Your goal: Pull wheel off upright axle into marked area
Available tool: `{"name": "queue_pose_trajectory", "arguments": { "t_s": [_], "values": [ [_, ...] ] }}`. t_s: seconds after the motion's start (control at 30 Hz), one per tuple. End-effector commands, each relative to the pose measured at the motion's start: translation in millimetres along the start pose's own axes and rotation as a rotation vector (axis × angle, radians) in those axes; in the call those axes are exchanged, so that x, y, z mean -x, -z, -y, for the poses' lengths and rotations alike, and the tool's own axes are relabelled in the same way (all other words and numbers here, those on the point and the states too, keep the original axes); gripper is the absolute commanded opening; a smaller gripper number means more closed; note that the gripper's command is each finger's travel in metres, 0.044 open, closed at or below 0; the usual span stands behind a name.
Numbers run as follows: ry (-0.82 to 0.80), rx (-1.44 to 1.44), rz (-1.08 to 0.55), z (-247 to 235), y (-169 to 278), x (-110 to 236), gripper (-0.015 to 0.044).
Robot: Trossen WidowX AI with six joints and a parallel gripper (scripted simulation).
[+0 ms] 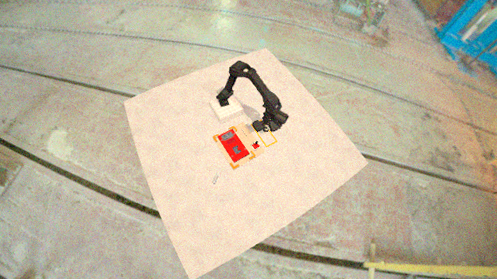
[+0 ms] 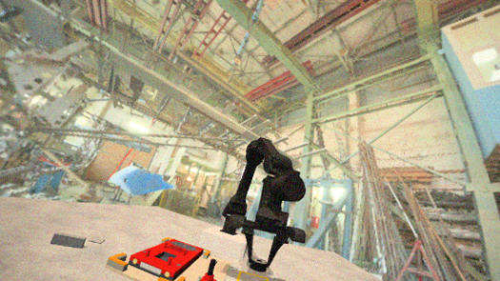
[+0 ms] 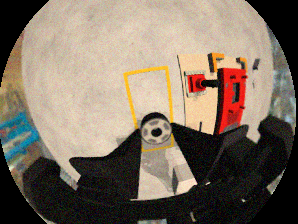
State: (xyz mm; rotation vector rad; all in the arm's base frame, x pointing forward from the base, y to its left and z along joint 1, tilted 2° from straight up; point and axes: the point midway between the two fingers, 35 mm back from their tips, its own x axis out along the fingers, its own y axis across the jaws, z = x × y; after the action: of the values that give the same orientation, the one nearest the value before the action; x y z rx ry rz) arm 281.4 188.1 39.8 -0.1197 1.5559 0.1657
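Grey wheel point(image 3: 156, 131) clamped between the jaws of the black gripper point(image 2: 259, 263), held over the yellow-outlined marked area point(image 3: 148, 106).
Seen from the wrist, the wheel overlaps the lower edge of the outline; whether it touches the table point(image 1: 176, 167) cannot be told. Beside the outline stands the board point(image 1: 248, 147) with its red block point(image 1: 233, 145) and small red upright post point(image 2: 211, 270).
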Motion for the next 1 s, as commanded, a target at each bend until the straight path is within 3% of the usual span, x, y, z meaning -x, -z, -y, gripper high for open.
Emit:
{"name": "queue_pose_trajectory", "arguments": {
  "t_s": [0.0,0.27,0.67,0.97],
  "values": [
    [0.003,-0.005,-0.012,1,4,-26,0.0],
    [0.004,-0.005,-0.013,2,7,-55,0.0],
    [0.008,-0.001,-0.019,3,6,-46,0.03],
    [0.004,-0.005,-0.012,3,6,8,0.03]
  ]
}}
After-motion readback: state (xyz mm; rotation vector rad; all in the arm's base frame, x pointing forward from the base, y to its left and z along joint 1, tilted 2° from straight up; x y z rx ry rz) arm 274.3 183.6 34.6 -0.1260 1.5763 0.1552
